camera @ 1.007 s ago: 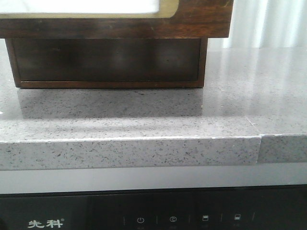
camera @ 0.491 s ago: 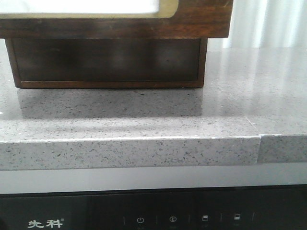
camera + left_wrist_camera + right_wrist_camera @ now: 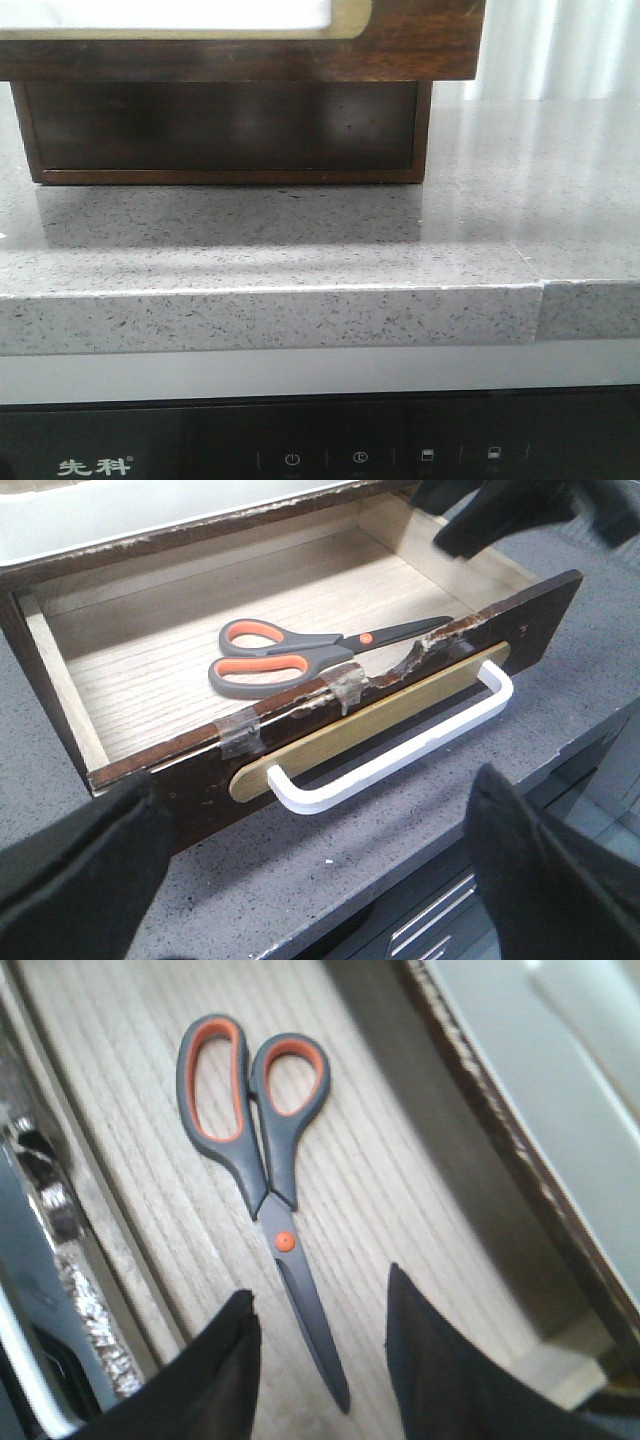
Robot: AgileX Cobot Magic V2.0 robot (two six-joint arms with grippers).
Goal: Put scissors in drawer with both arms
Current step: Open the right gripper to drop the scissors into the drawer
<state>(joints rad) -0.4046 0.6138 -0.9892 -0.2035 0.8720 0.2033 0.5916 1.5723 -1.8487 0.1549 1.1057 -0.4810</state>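
The scissors [image 3: 320, 652] lie flat inside the open drawer [image 3: 330, 720], just under the right claw [image 3: 318, 1360], which is released. The left claw [image 3: 320, 870], released too, waits before the handle [image 3: 400, 750]. Closing is left.

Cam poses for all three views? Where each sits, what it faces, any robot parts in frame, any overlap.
Front: low, facing forward at the counter edge and the cabinet base; no robot parts show.
Left wrist: outside the open drawer, looking down into it past its white handle; left gripper open, right gripper at the far end.
Right wrist: above the drawer, looking down; right gripper open over the blades.
Shared: both wrist views show the scissors lying flat inside.
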